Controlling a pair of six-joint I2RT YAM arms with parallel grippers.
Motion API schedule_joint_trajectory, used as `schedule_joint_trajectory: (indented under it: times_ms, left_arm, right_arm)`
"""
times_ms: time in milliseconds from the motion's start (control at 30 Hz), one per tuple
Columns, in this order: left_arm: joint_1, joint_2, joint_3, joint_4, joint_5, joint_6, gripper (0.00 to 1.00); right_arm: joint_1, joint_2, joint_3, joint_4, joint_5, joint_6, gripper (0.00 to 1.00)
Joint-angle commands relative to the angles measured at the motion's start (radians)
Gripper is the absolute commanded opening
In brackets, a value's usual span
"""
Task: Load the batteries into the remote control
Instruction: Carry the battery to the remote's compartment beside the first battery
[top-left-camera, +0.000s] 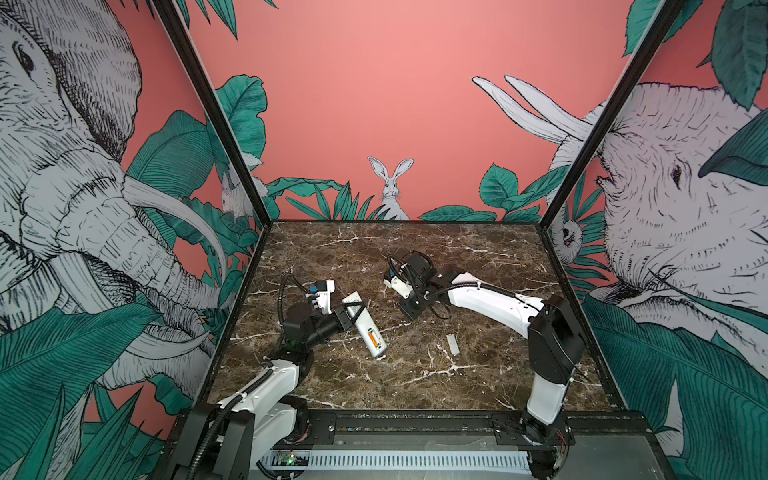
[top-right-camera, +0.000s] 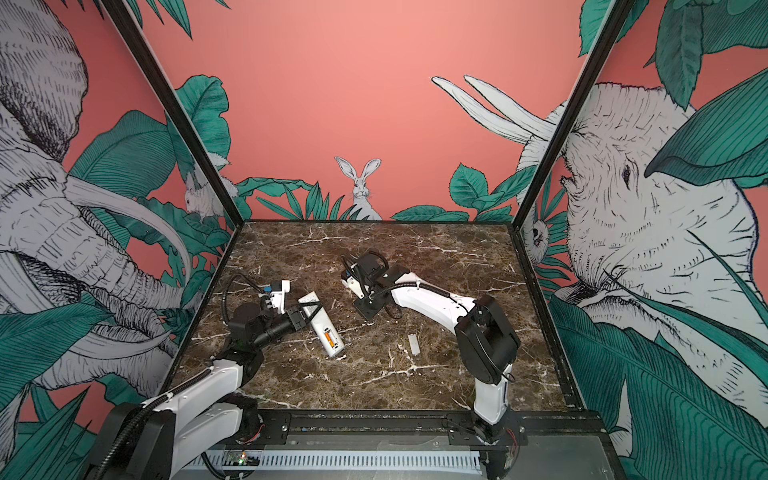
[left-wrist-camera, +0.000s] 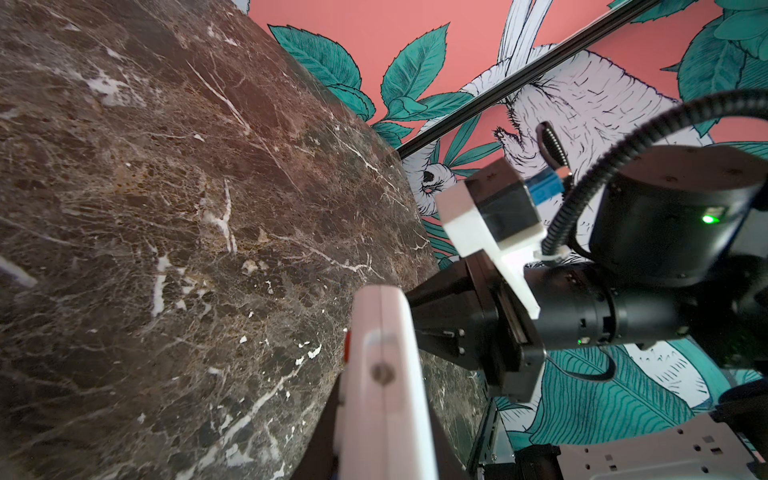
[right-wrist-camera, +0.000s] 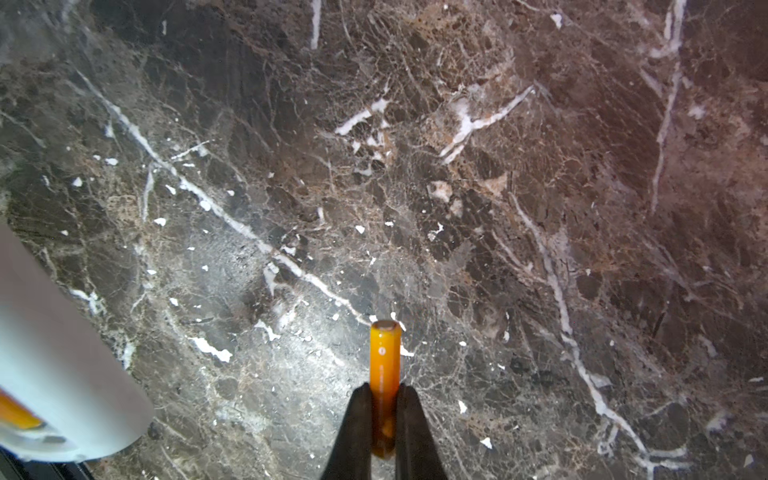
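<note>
Well, clamped long white plastic remote control (top-left-camera: 367, 328) above brown marble counter (top-left-camera: 478, 266) in left end effector (top-left-camera: 353, 313); pinched slim orange battery (right-wrist-camera: 385, 353) over counter in right end effector (right-wrist-camera: 384, 399); spotted second battery (top-left-camera: 374, 338) inside remote.

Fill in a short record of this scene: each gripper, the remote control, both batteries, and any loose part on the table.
left gripper: shut on the remote control, toward the end away from its compartment
right gripper: shut on the held battery, over bare table, apart from the remote control
remote control: back up, compartment open
seated battery: lying in the open compartment
loose part: small grey cover, flat on the table near the right arm
left to do: held battery not yet loaded
</note>
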Motion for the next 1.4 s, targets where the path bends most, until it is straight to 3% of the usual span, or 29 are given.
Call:
schedule_joint_trajectory:
  times_ms: [0, 367, 1367]
  left_arm:
    - [0.005, -0.023, -0.006, 0.052, 0.011, -0.021, 0.00]
    - [0.005, -0.053, -0.009, 0.035, 0.002, -0.043, 0.00]
    - [0.005, -0.075, -0.012, 0.016, -0.019, -0.068, 0.00]
  right_arm:
    - [0.025, -0.054, -0.021, 0.009, 0.030, 0.044, 0.00]
    - [0.105, -0.123, -0.044, 0.009, 0.023, 0.112, 0.00]
    - [0.163, -0.175, -0.087, 0.052, -0.075, 0.180, 0.00]
